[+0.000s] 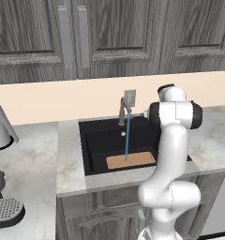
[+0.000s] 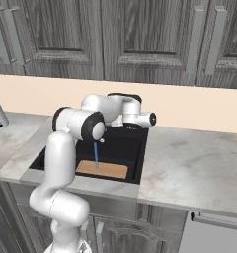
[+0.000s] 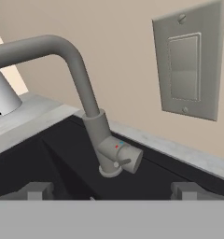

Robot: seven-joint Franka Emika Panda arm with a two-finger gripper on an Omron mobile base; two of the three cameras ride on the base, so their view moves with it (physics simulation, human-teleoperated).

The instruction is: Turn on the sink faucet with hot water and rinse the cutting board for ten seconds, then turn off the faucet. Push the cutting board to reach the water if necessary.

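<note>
A matte black sink [image 1: 93,140] is shown set in a pale marble counter [image 1: 67,159], below dark wood-grain cabinets [image 1: 109,33] and a beige backsplash [image 1: 53,98]. At the back rim of the basin a grey faucet [image 1: 123,111] is mounted, with its bent spout directed over the basin. A thin blue stream of water [image 1: 127,137] is seen falling straight down from the spout onto a light tan cutting board [image 1: 131,160], which lies flat on the basin floor near the front wall. In the right base view the stream [image 2: 96,155] is seen to meet the board [image 2: 101,169] toward its left half. A small light drain [image 1: 123,134] is visible behind the stream.

The white arm is raised from the front of the counter and bent over the basin's right side. In the hand view the gripper [image 3: 112,196] is presented just in front of the faucet base, its two finger tips [image 3: 37,190] spread wide apart and nothing held between them. The faucet body [image 3: 115,156] is shown there with a small side lever bearing red and blue marks. A grey wall switch plate [image 3: 188,65] is fixed to the backsplash behind the faucet. A grey kettle [image 1: 1,126] stands on the counter at the far left.
</note>
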